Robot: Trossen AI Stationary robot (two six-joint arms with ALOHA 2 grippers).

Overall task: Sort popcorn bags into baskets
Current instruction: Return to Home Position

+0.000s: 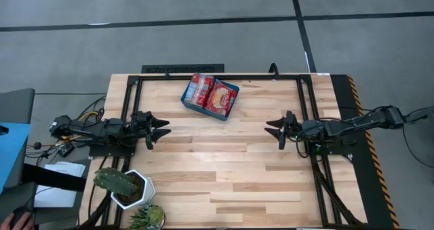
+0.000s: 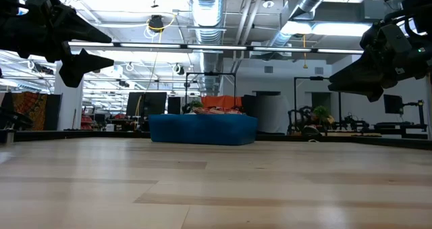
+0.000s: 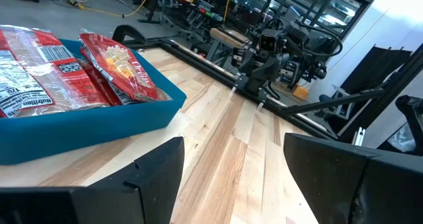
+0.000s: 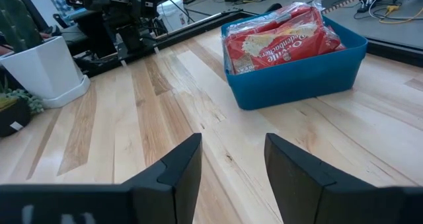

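Table (image 1: 224,162) seen from straight overhead, and level from near edge; blue bin (image 2: 202,129) shared by all four views.

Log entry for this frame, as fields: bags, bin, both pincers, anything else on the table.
popcorn bags: all those in view lie inside the bin
bin: teal, near the far edge of the table, between the arms
left pincer: open, empty, raised over the table's left side
right pincer: open, empty, raised over the right side
other: cactus pot at the near left corner

Grey floor (image 1: 203,26), ceiling ducts (image 2: 204,3), strip lights (image 2: 337,28)
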